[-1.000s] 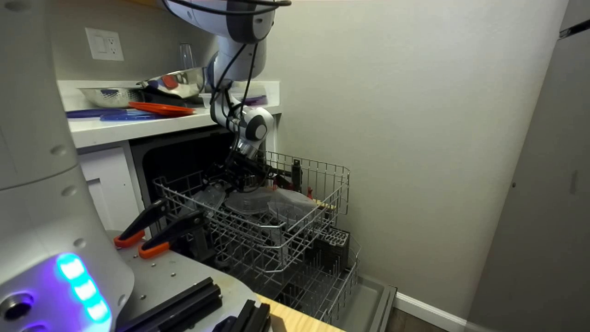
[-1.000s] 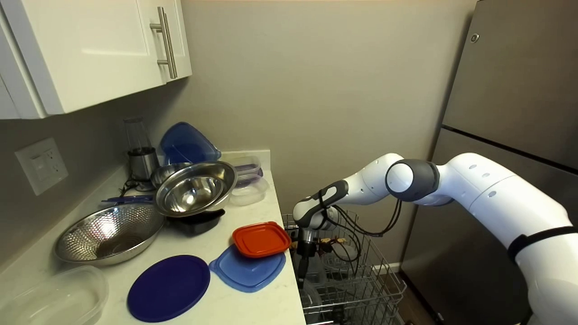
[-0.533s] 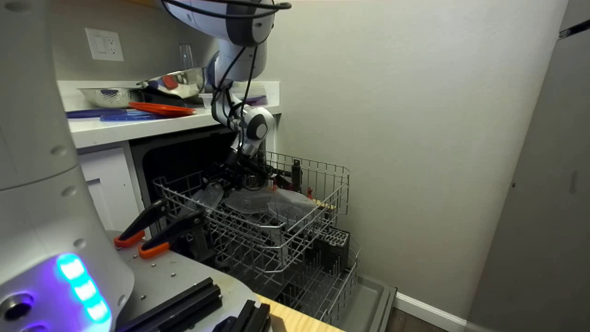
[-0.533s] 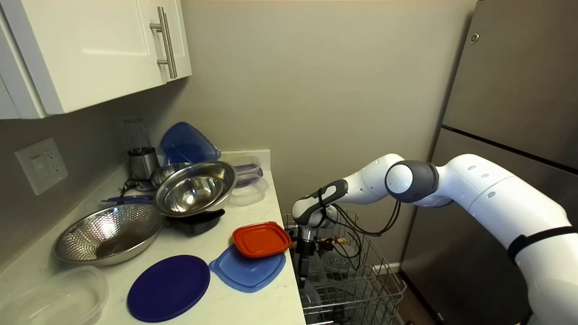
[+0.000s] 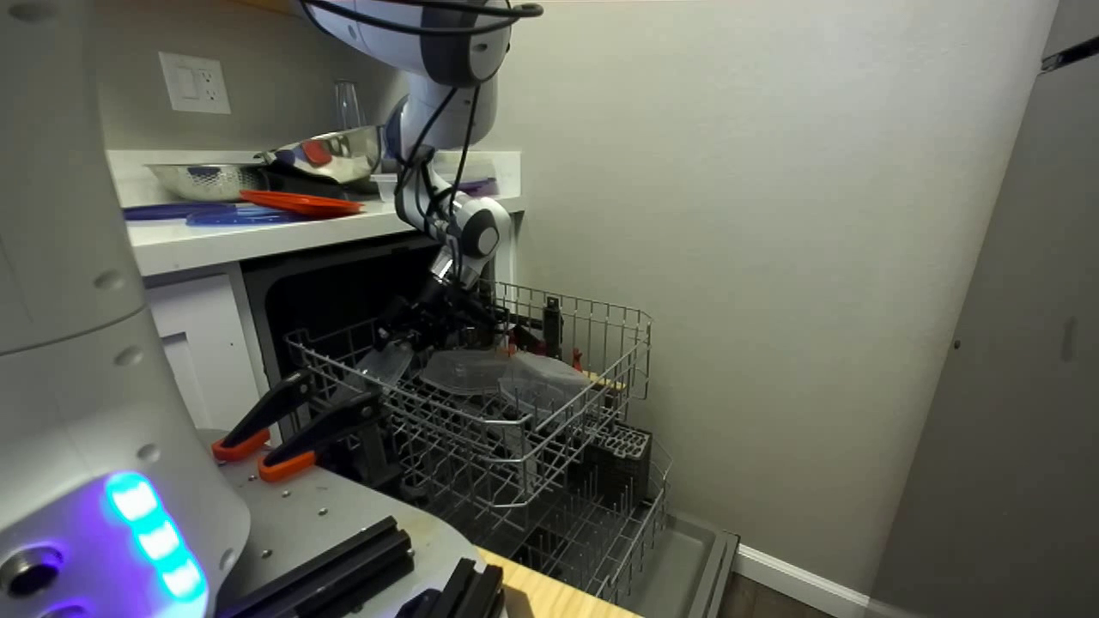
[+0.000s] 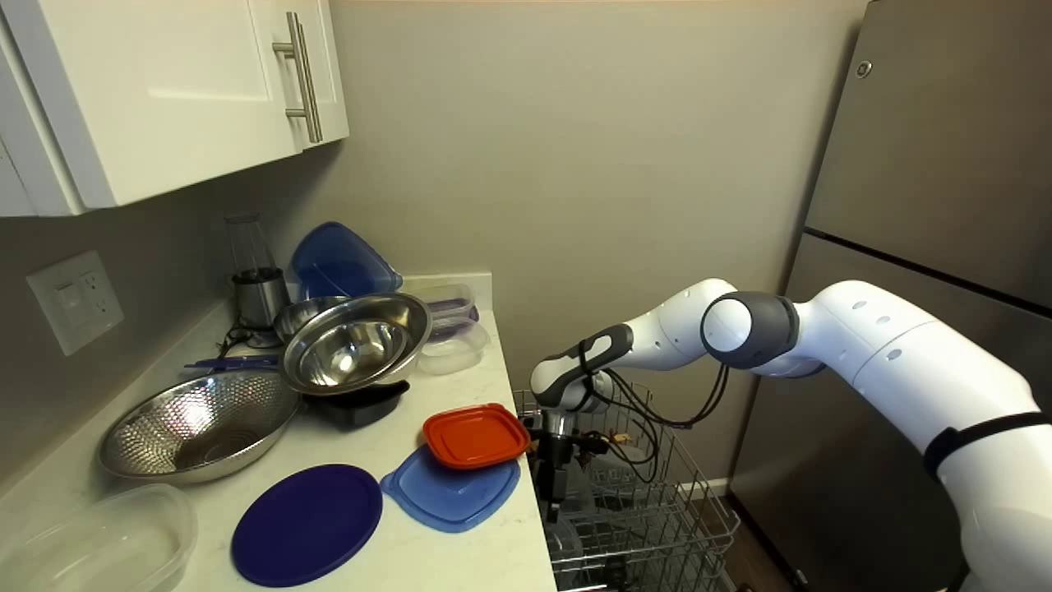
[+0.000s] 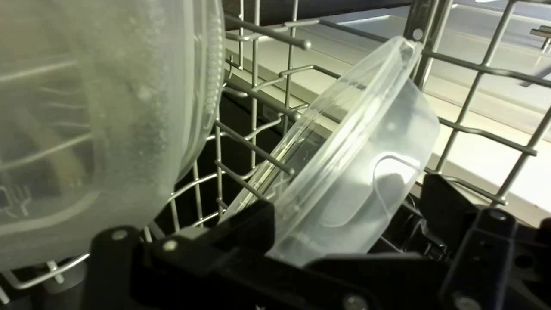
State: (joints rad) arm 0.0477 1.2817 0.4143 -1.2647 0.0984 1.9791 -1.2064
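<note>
My gripper (image 7: pixel 348 211) is open in the wrist view, with one black finger (image 7: pixel 254 224) at the left and one (image 7: pixel 443 198) at the right. Between them a clear plastic container (image 7: pixel 353 185) leans on its side among the rack's tines. The left finger overlaps its rim; whether they touch I cannot tell. A gap shows between the container and the right finger. In an exterior view the gripper (image 5: pixel 429 330) points down into the upper dishwasher rack (image 5: pixel 506 421), over the container (image 5: pixel 386 362). In an exterior view (image 6: pixel 552 506) it is beside the counter edge.
Another cloudy container (image 7: pixel 107 107) stands close at the left in the wrist view. More clear containers (image 5: pixel 541 378) lie in the rack. The counter (image 6: pixel 493 551) beside the arm bears an orange lid (image 6: pixel 477 436), blue lids (image 6: pixel 308 526) and metal bowls (image 6: pixel 357 345).
The wrist has tilted slightly and the gripper has risen a little over the rack. The container beneath it has shifted slightly in the exterior view. The counter items have not moved.
</note>
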